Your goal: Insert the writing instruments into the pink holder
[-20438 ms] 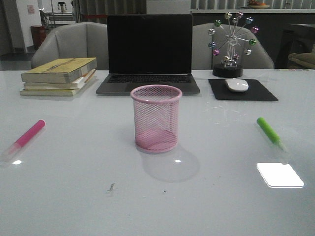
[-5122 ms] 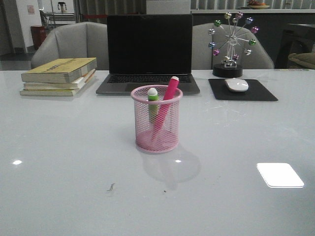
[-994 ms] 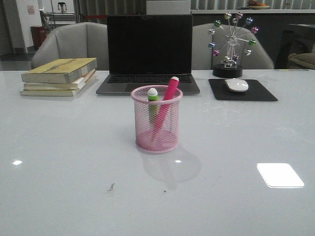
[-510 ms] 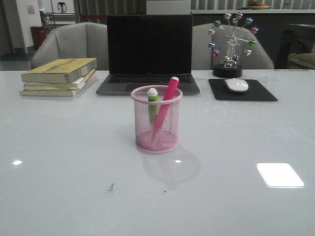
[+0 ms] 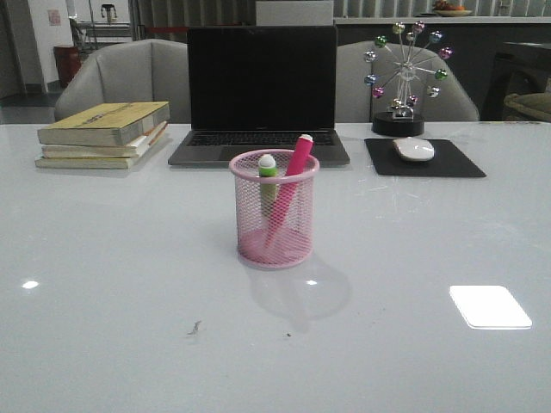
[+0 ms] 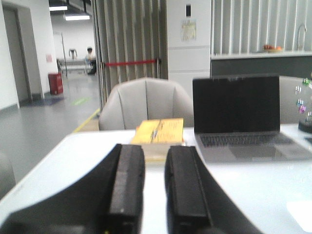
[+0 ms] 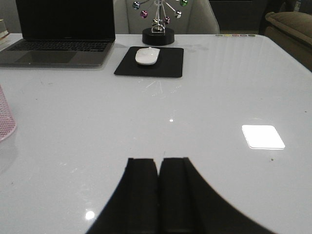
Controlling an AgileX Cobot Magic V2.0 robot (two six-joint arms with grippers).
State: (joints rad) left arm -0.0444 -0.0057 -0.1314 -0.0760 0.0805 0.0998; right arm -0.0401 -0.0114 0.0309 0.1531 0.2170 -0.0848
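Both chunky highlighters, green (image 5: 268, 172) and hot pink (image 5: 293, 185), stand inside the pink wire-mesh cup (image 5: 274, 209) mid-tabletop (image 5: 129, 292). Left fingers (image 6: 155, 190) slightly parted, right fingers (image 7: 158, 195) pressed together, both empty; best kept clear of the cup.

Place: an office
Signs on the worktop (image 5: 103, 284): laptop (image 5: 261, 90), mouse (image 5: 414, 148) on pad, stacked books (image 5: 103, 133)
Behind: grey chairs (image 5: 120, 82), corridor
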